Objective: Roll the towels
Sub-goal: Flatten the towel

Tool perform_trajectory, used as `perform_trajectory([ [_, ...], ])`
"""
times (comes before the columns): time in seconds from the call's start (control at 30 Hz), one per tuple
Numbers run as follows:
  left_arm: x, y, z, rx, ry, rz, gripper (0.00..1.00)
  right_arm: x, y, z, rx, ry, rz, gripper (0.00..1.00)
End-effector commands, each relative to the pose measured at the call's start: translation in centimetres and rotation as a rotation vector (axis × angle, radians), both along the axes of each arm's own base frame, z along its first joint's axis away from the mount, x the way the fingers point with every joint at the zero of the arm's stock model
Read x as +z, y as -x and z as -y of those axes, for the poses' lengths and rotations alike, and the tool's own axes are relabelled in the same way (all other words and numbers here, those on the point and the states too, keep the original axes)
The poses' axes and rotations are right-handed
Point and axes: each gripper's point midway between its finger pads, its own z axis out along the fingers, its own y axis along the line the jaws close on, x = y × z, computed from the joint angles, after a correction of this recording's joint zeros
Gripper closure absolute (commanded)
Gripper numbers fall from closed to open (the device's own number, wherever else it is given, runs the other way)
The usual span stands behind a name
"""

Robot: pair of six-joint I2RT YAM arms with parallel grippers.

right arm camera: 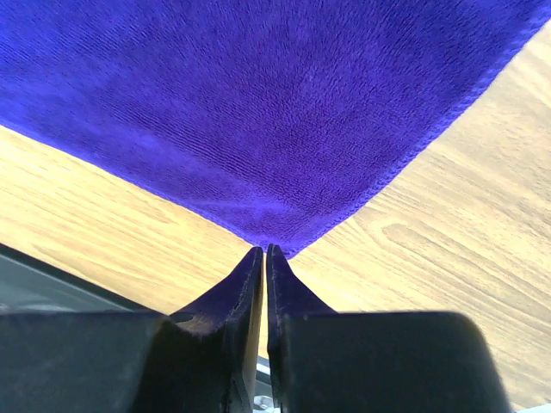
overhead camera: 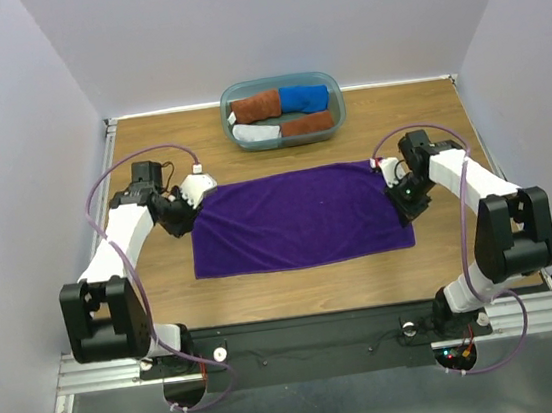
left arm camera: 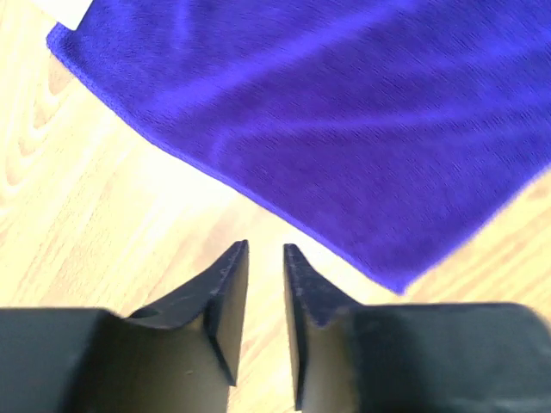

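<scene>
A deep purple towel (overhead camera: 298, 219) lies spread flat on the wooden table. My left gripper (overhead camera: 188, 209) is beside its left edge. In the left wrist view the left gripper (left arm camera: 265, 247) stands open by a narrow gap over bare wood, just short of the towel's edge (left arm camera: 344, 129), with a white tag (left arm camera: 71, 9) at the top corner. My right gripper (overhead camera: 405, 213) is at the towel's right edge. In the right wrist view the right gripper (right arm camera: 265, 249) is shut, tips touching the towel's corner (right arm camera: 284, 245); no cloth shows between the fingers.
A teal-grey tub (overhead camera: 335, 93) stands at the back centre. It holds rolled towels: rust-brown (overhead camera: 256, 106), bright blue (overhead camera: 303, 97), pale grey (overhead camera: 257, 134) and another rust-brown one (overhead camera: 308, 124). The table's near edge (right arm camera: 52, 275) runs close behind the right gripper.
</scene>
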Motion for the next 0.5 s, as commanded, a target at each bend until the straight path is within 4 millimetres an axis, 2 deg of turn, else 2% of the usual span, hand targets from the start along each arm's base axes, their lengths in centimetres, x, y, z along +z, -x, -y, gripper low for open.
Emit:
perform_trajectory([
  [0.0,-2.5,5.6,0.7,-0.136,-0.013,-0.146,0.69,-1.5,1.3,1.0,0.038,0.048,-0.06,0.9],
  [0.03,-3.4,6.5,0.8,-0.148,-0.015,-0.175,0.7,-1.8,1.3,1.0,0.034,0.049,-0.063,0.9],
  [0.17,-5.1,7.9,1.4,-0.176,-0.023,-0.203,0.7,-3.4,0.7,1.3,0.032,0.07,-0.079,0.9],
  [0.27,-5.8,8.1,2.0,-0.197,-0.024,-0.2,0.71,-4.5,1.0,1.5,0.033,0.083,-0.095,0.9],
  [0.37,-7.1,8.9,2.2,-0.208,-0.03,-0.233,0.71,-6.0,2.2,2.3,0.044,0.122,-0.133,0.91],
  [0.47,-8.6,9.5,1.4,-0.193,-0.079,-0.256,0.73,-6.7,3.4,3.0,0.059,0.156,-0.159,0.91],
])
